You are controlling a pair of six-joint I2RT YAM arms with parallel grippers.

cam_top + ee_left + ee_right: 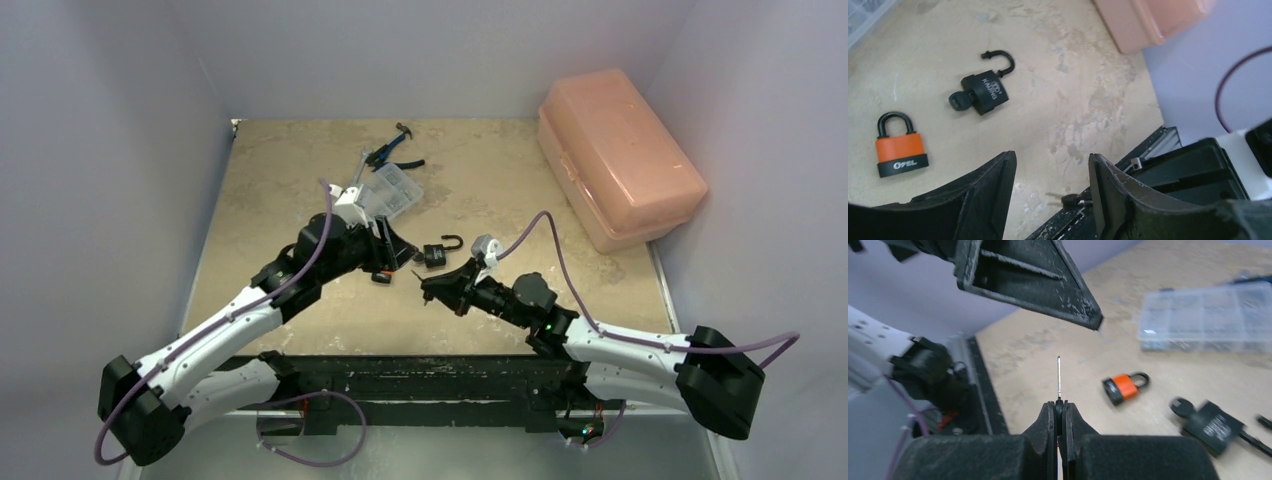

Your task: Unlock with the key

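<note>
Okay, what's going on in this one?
The right end effector is shut on a key, with the blade pointing out ahead of it. The left end effector is open and empty. On the table, the orange padlock lies with its shackle closed. The black padlock has its shackle open and a second key in it.
</note>
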